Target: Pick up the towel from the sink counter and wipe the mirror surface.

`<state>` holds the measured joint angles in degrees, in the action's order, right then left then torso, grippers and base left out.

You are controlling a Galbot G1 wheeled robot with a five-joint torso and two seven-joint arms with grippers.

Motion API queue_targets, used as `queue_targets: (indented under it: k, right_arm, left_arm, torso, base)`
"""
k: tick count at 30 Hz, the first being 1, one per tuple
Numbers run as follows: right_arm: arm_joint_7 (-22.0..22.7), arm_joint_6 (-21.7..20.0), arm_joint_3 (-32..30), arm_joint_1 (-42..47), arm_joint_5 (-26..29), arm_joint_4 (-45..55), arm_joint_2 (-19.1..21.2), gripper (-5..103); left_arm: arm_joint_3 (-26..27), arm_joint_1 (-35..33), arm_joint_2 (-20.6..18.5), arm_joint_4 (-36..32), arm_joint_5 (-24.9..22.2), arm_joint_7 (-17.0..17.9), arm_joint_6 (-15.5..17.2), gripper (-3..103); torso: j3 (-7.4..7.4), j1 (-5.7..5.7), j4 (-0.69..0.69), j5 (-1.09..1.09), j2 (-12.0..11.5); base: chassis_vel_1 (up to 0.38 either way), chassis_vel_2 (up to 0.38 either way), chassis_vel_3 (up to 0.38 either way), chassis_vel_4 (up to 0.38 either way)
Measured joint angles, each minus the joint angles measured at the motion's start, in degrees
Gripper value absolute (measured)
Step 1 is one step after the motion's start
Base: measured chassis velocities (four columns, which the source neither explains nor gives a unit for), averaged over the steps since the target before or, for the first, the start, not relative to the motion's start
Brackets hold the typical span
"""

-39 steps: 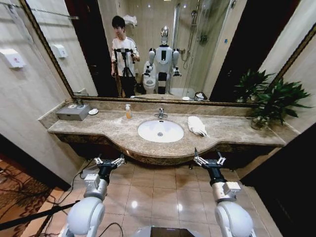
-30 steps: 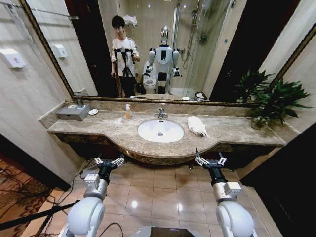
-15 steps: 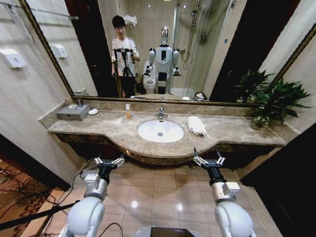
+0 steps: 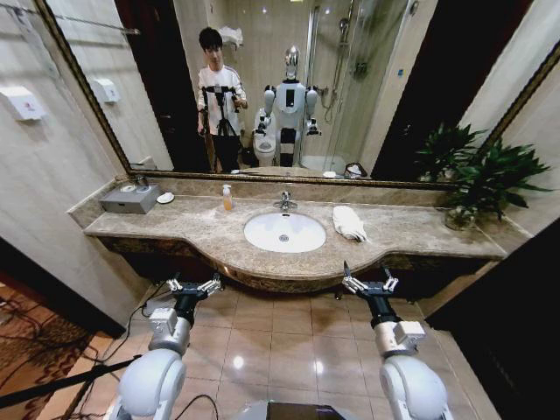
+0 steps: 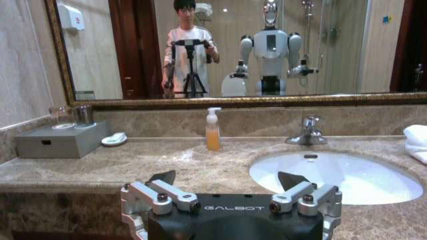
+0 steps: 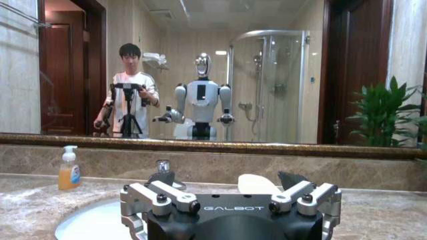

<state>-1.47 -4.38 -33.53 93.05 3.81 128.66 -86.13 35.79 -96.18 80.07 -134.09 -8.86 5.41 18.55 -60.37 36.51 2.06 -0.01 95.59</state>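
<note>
1. The right pincer is hanging below the front edge of the bench, over the tiled floor, fingers spread wide and gripping nothing.
2. The left pincer is hanging at the same height, also spread open and empty.
3. In the right wrist view the right pincer is facing the faucet and the towel, with the bench's curved edge lying between them.
4. The towel is lying folded on the bench just right of the white basin, well apart from the right pincer.
5. A soap bottle is standing left of the faucet; a grey box is sitting at the far left end, and a potted plant at the far right.
6. The mirror is rising behind the bench, reflecting the robot.
</note>
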Motion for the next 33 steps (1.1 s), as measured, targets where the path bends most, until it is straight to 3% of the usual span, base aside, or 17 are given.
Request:
queue_targets:
  k: [25, 33]
  right_arm:
    - [1.3, -0.2, 0.4, -1.3, -0.4, -1.5, 0.1, 100]
    - [2.9, -7.7, -1.4, -6.1, -0.3, -3.2, 2.1, 100]
  left_arm:
    - [0.0, 0.0, 0.0, 0.0, 0.0, 0.0, 0.0, 100]
    - [0.0, 0.0, 0.0, 0.0, 0.0, 0.0, 0.0, 100]
  torso:
    - [-0.01, 0.04, 0.00, -0.01, 0.0]
    - [-0.02, 0.05, -0.02, 0.01, 0.0]
  base:
    - [-0.184, 0.193, 0.186, -0.180]
    - [-0.114, 0.089, 0.082, -0.060]
